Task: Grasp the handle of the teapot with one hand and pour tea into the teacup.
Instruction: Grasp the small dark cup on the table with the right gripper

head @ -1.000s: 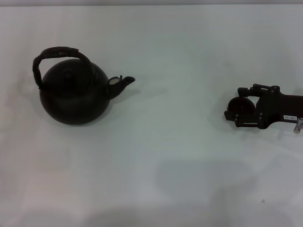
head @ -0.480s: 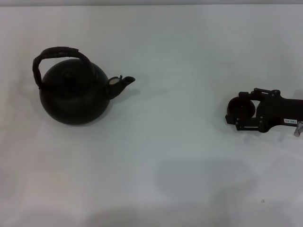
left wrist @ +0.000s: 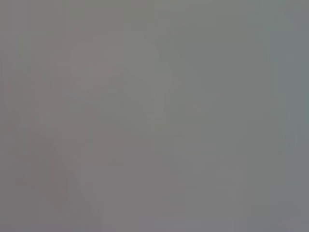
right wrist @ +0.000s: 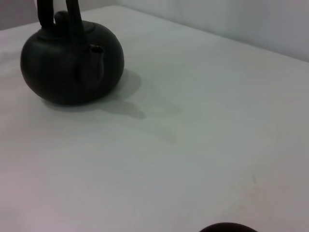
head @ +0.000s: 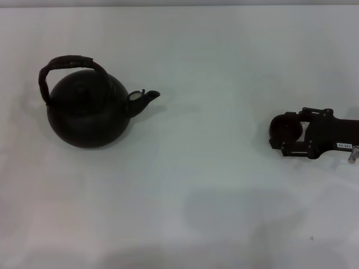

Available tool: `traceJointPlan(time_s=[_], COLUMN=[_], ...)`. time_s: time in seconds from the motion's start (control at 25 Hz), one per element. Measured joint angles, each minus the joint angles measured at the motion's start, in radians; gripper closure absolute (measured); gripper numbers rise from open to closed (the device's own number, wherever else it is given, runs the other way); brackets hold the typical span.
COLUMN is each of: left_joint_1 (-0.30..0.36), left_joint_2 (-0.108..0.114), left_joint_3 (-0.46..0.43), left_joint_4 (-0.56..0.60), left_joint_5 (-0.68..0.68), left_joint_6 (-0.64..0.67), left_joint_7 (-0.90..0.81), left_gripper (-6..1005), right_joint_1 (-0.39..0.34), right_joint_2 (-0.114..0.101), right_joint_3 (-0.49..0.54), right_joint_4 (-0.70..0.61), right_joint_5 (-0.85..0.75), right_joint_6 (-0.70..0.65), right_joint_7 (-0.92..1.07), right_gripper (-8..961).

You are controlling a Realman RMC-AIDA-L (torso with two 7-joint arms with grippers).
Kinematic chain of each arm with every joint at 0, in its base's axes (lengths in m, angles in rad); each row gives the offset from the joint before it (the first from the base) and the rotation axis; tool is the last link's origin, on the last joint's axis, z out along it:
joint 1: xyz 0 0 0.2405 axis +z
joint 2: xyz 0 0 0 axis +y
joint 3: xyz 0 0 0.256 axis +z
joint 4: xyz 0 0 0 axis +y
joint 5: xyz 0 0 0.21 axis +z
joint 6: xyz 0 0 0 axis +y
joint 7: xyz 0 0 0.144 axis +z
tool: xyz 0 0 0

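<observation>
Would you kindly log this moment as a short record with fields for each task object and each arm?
teapot: upright on the white table, robot's left side, spout toward the right
handle: arched over the lid, untouched
teacup: far right, at the tip of the right tool
right tool: low over the table, reaching in from the right edge; finger state unclear
left tool: not in view
pouring: not yet begun

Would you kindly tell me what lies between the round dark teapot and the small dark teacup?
Nothing: between the teapot and the teacup by the right gripper, only bare white table shows in the head view.
</observation>
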State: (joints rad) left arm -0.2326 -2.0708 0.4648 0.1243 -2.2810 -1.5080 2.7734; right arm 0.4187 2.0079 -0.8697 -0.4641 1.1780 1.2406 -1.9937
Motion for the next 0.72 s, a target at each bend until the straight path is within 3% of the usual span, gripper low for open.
traceJointPlan(time_s=[0.36, 0.6, 0.72], left_joint_1=[0.004, 0.004, 0.004], left_joint_2=[0.0, 0.0, 0.0], left_joint_3=[0.0, 0.0, 0.0], left_joint_4=[0.0, 0.0, 0.0], left_joint_5=[0.0, 0.0, 0.0], left_joint_6=[0.0, 0.0, 0.0], left_joint_7=[0.0, 0.0, 0.0], left_gripper=[122, 122, 122], right_joint_1=[0.002, 0.003, 0.01], right_joint_2=[0.0, 0.0, -0.001], right_joint_3=[-0.011, -0.002, -0.002], right_joint_4=[0.0, -0.011, -0.024], right_joint_5=[0.0, 0.013, 0.019], right_joint_6=[-0.003, 0.024, 0.031], right_joint_7=[-0.002, 0.024, 0.067], right_gripper=[135, 242, 241])
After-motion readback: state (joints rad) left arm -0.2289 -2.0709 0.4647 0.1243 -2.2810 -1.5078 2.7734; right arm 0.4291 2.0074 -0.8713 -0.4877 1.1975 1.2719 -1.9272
